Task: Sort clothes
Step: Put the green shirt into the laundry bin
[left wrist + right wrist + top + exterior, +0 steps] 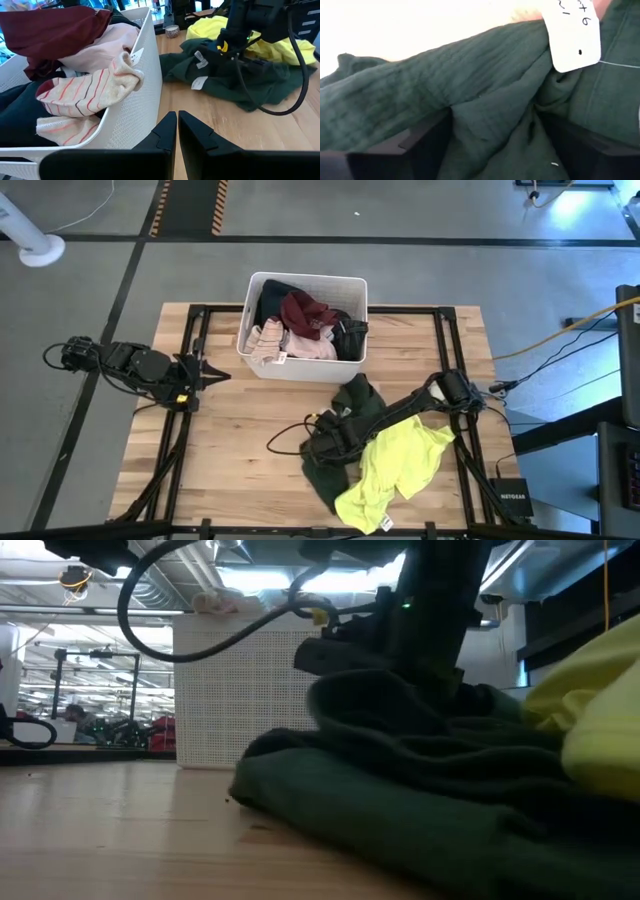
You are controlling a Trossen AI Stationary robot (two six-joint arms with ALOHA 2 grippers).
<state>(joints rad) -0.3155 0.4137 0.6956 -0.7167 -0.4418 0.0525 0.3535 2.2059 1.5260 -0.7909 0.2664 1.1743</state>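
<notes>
A dark green garment (345,425) lies crumpled on the table right of centre, with white tags (200,60). A neon yellow garment (395,470) lies partly over its near right side. My right gripper (322,442) reaches in from the table's right and is down in the green garment, which fills the right wrist view (485,115). My left gripper (218,372) is shut and empty at the table's left, just left of the white bin (303,365); its fingers (177,130) point toward the green garment. My right gripper has a bunched fold of the dark green garment (495,125) between its two fingers, near a white tag (572,40). The fingers (427,142) come from above, slanting from the table's right. The garment rests on the table, humped up under the gripper (380,705).
The white bin at the far middle holds maroon (305,310), pale pink (315,345), striped (85,95) and black (275,295) garments. A black cable (285,435) loops over the table left of the green garment. Bare wood (230,470) lies at the near left.
</notes>
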